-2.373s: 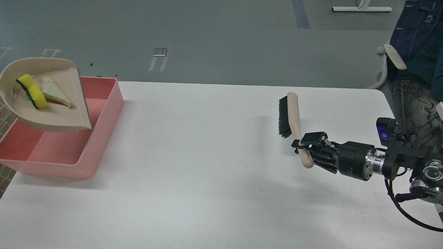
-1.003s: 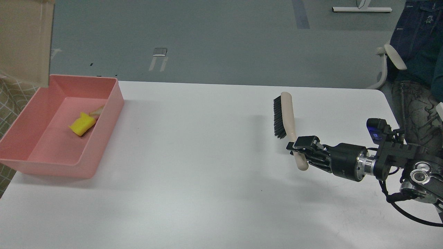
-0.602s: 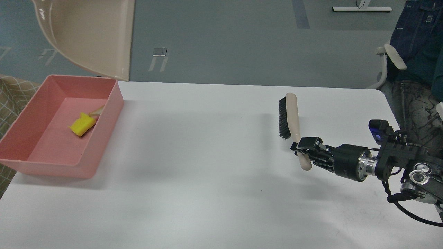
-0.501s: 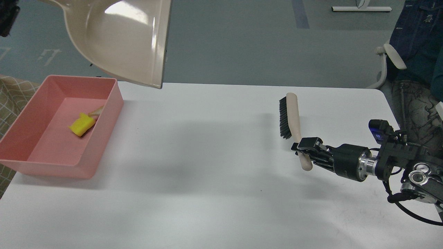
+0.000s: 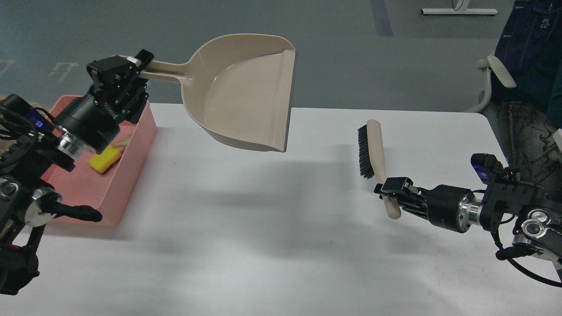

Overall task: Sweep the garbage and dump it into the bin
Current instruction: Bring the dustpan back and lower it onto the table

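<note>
The pink bin [image 5: 131, 149] stands at the table's left edge, partly hidden by my left arm. The yellow spongy chunk [image 5: 104, 159] lies inside it, with the end of a flat, wedge-shaped beige piece [image 5: 124, 140] beside it. My left gripper [image 5: 125, 72] is shut on the handle of the beige dustpan [image 5: 246, 96], which hangs empty in the air over the table's far middle, to the right of the bin. My right gripper [image 5: 390, 193] is shut on the handle of the black-bristled brush [image 5: 371, 149], held upright above the right side of the table.
The white table [image 5: 246, 228] ends at the far edge behind the dustpan. A seated person and a chair armrest [image 5: 498, 72] are at the far right. Grey floor lies beyond the table.
The garbage dropped from the dustpan into the bin. The left arm then swung the empty dustpan up and right, from over the bin to over the table. The brush shifted only slightly.
</note>
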